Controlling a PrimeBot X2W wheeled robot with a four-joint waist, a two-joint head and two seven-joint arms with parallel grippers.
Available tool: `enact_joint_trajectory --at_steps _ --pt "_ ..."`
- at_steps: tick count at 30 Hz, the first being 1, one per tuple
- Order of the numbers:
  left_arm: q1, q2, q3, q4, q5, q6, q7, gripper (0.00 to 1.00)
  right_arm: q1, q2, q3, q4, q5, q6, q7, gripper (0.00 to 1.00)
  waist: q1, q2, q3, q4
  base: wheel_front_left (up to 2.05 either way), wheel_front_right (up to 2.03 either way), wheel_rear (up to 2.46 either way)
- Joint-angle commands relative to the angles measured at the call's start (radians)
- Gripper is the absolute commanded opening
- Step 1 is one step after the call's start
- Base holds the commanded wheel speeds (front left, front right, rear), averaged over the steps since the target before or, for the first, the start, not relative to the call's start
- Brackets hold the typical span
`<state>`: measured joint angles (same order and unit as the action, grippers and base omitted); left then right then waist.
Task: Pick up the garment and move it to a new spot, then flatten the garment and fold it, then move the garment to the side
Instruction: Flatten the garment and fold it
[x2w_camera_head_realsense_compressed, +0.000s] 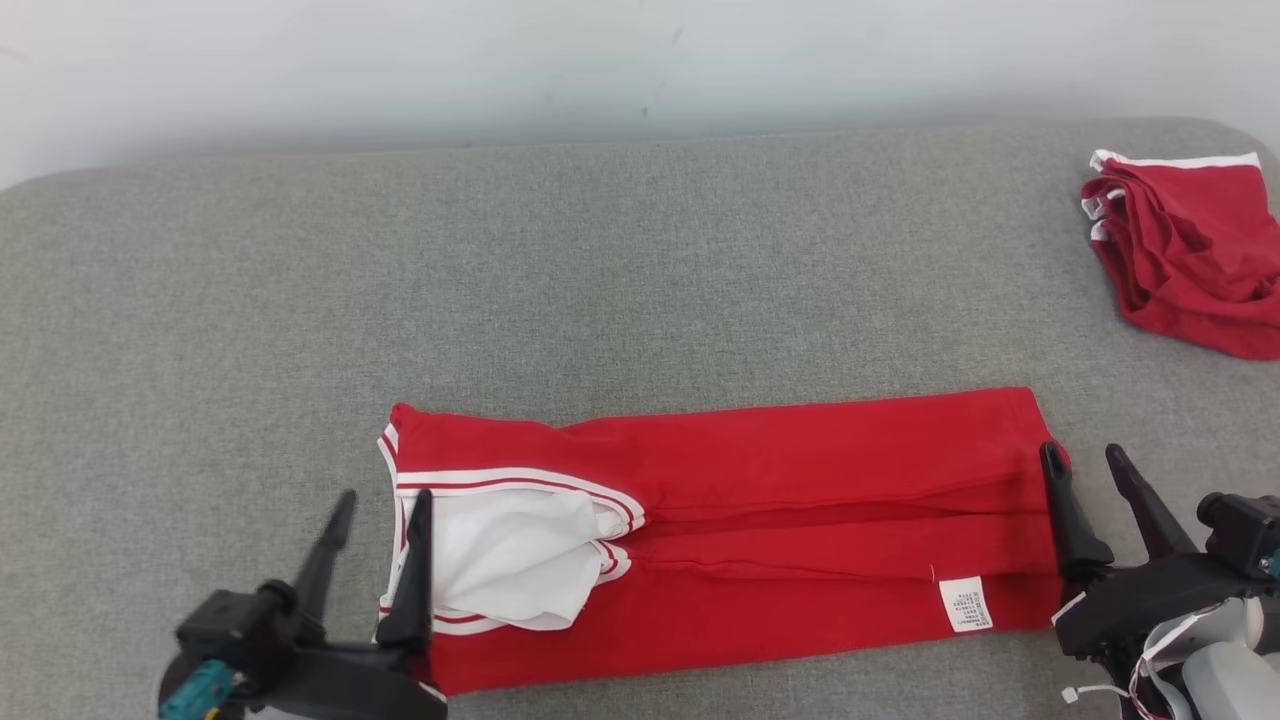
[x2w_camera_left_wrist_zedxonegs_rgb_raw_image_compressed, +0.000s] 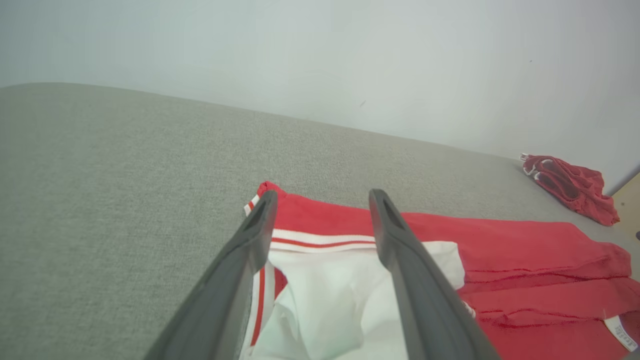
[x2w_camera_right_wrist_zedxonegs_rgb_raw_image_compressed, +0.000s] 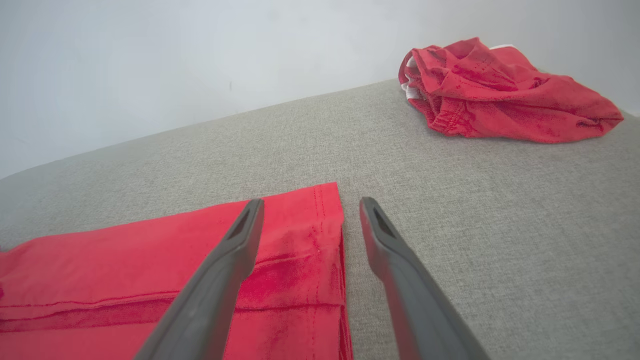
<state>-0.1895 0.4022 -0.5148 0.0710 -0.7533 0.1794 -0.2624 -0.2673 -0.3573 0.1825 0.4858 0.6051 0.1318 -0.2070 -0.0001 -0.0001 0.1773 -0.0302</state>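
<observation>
Head view: red jersey (x2w_camera_head_realsense_compressed: 780, 470) folded lengthwise, lower centre.
Left gripper (x2w_camera_head_realsense_compressed: 384, 497) and right gripper (x2w_camera_head_realsense_compressed: 1081, 452) stand open at its ends, seemingly poised for the crosswise fold.

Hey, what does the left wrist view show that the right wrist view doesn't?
Left wrist view adds: the left gripper, open over the neck end of the garment, with its white lining, striped trim and label.
Right wrist view adds: the right gripper, open, astride the hem.
Shared: the red garment lying flat, the second garment crumpled farther off, the gray surface and the pale wall.
</observation>
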Motion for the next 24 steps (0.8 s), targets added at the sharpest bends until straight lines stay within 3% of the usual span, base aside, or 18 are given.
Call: enact_joint_trajectory --at_steps 1,7,13,24 --pt "0.014 -0.009 0.025 -0.011 0.029 0.003 -0.003 1.00 0.012 0.000 -0.005 -0.014 -0.014 -0.003 0.000 1.00 0.0001 0.0001 -0.006 0.002 0.00 0.00 0.00" --pt "0.053 -0.075 0.183 -0.074 0.175 0.002 -0.003 1.00 0.017 0.001 -0.041 -0.042 -0.042 -0.003 0.047 1.00 0.0001 0.0001 -0.017 0.004 0.00 0.00 0.00" --pt "0.087 -0.131 0.291 -0.079 0.314 -0.023 -0.003 1.00 -0.024 0.022 -0.077 0.025 -0.080 -0.003 0.120 1.00 0.0001 0.0001 -0.021 0.012 0.00 0.00 0.00" --pt "0.132 -0.238 0.403 -0.010 0.446 -0.119 -0.003 1.00 -0.083 0.070 -0.070 0.226 -0.123 -0.003 0.175 1.00 0.0001 0.0001 -0.029 0.039 0.00 0.00 0.00"
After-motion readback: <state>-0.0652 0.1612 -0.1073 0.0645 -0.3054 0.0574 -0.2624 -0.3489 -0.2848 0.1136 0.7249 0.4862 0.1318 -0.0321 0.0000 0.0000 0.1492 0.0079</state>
